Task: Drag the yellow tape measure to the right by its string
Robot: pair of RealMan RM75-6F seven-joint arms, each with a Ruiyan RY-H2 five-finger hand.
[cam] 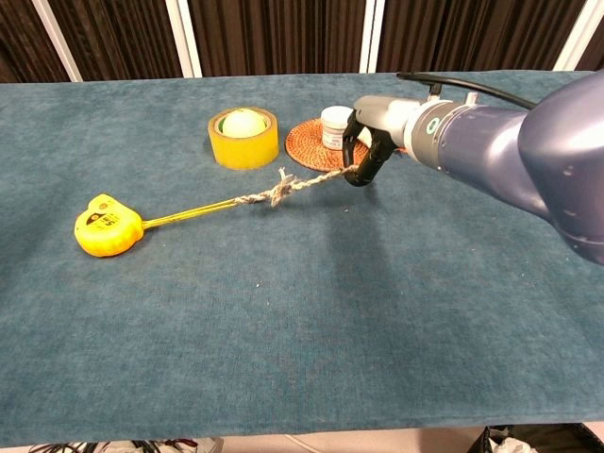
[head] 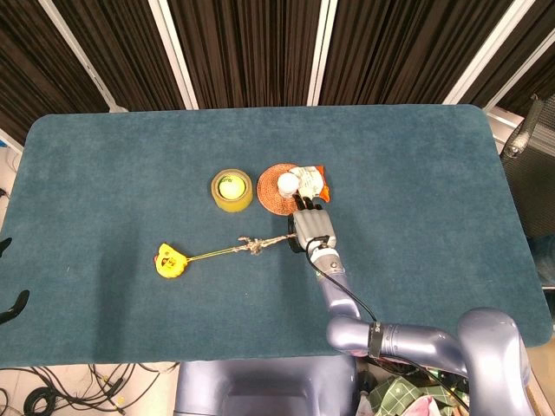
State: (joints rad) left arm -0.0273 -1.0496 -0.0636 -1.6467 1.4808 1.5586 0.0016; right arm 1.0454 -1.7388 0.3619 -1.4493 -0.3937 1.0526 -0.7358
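The yellow tape measure [head: 170,260] [cam: 106,226] lies on the teal table, left of centre. A thin doubled yellow cord runs from it to a knot [head: 251,247] [cam: 279,189]. From the knot a pale twisted string [head: 273,242] [cam: 316,178] leads right. My right hand [head: 310,227] [cam: 366,149] hovers low over the table and pinches the string's right end in its dark fingers. The string looks nearly straight and lifts slightly toward the hand. Of my left hand [head: 10,303], only dark fingertips show at the head view's left edge, spread apart and holding nothing.
A yellow tape roll [head: 231,189] [cam: 243,137] stands behind the string. A woven round coaster [head: 270,201] [cam: 307,151] carries a white jar [head: 288,183] [cam: 335,125], just behind my right hand. An orange-and-white packet [head: 318,180] lies beside the jar.
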